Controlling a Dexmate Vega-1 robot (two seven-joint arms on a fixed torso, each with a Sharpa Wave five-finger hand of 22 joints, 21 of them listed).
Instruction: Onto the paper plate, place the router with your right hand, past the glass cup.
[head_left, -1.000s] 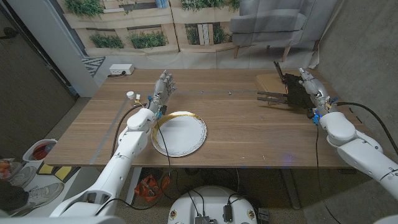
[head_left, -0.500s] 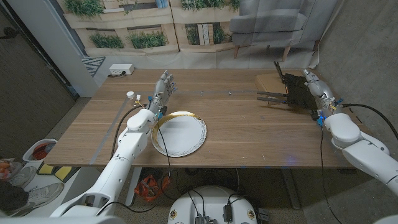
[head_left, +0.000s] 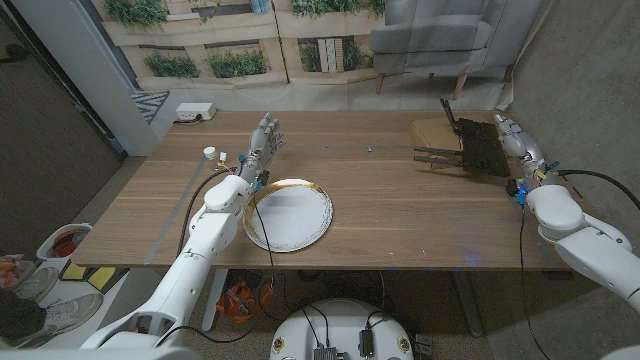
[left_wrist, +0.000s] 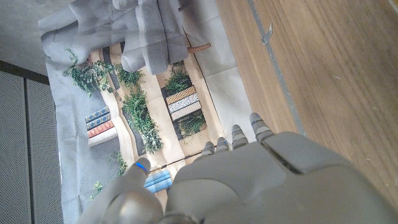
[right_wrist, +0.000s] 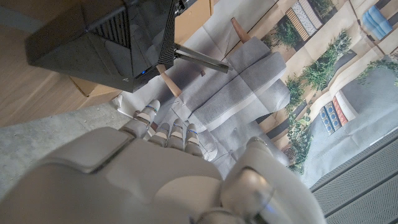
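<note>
1. The router (head_left: 477, 146), a dark angular box with thin antennas, sits on the far right part of the wooden table (head_left: 400, 210), its antennas reaching out toward the table's middle and up toward the far edge; in the right wrist view the router (right_wrist: 102, 40) shows a slatted vent and a small blue light
2. A flat tan piece (head_left: 432, 131) like cardboard lies under or just behind the router; which of the two cannot be told
3. The right hand (head_left: 519, 145) stands just beside the router on its outer side, fingers extended and apart, holding nothing; whether it touches the router's casing cannot be told
4. In the right wrist view the right hand (right_wrist: 155, 174) has its fingertips (right_wrist: 163, 130) near the router's lower edge, with a gap visible between them
5. The paper plate (head_left: 288, 214), white with a gold rim, lies on the near left part of the table, well apart from the router
6. The left hand (head_left: 264, 140) is raised beyond the plate, fingers level and spread, with nothing in it
7. A small white cap-like object (head_left: 210, 153) sits near the table's left edge, beside the left hand
</note>
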